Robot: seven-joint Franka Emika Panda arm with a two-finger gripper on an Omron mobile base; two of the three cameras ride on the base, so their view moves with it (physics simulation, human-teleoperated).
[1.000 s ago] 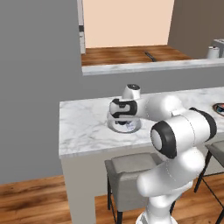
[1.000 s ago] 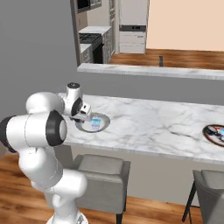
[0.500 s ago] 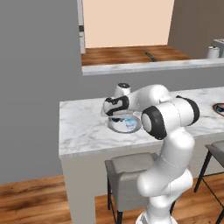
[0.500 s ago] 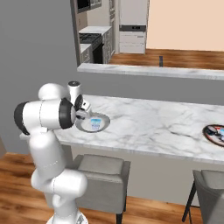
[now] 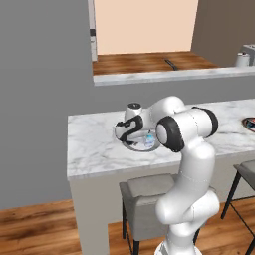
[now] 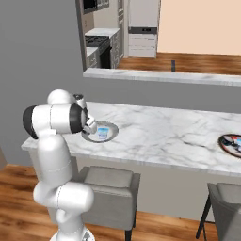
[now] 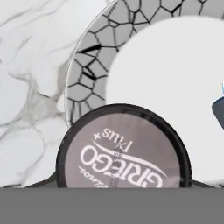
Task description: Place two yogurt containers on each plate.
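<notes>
Where the arm folds low over the worktop (image 6: 164,134), gripper (image 5: 130,132): hangs over the grey plate, largely masked by the arm's own joints in both base views.
Jaws: wide apart, holding the dark cup; only thin dark slivers show either side of it in the hand view, the tips themselves covered.
Dark cup (image 7: 124,151): round, black rim, pale lid with lettering; seen from above over the plate's near rim; bottom edge cut off; whether it touches the plate cannot be told.
Grey plate (image 7: 87,65): crackle-patterned rim, plain white centre; top and right cut off in the hand view; near the worktop's left end.
Blue cup (image 6: 102,133): light blue and white, standing on the grey plate just beside the gripper; in the hand view only a dark sliver at the right edge.
Red-rimmed plate (image 6: 230,143): far right of the worktop, well apart from the grey plate, cut by the frame edge; small items on it too blurred to name.
</notes>
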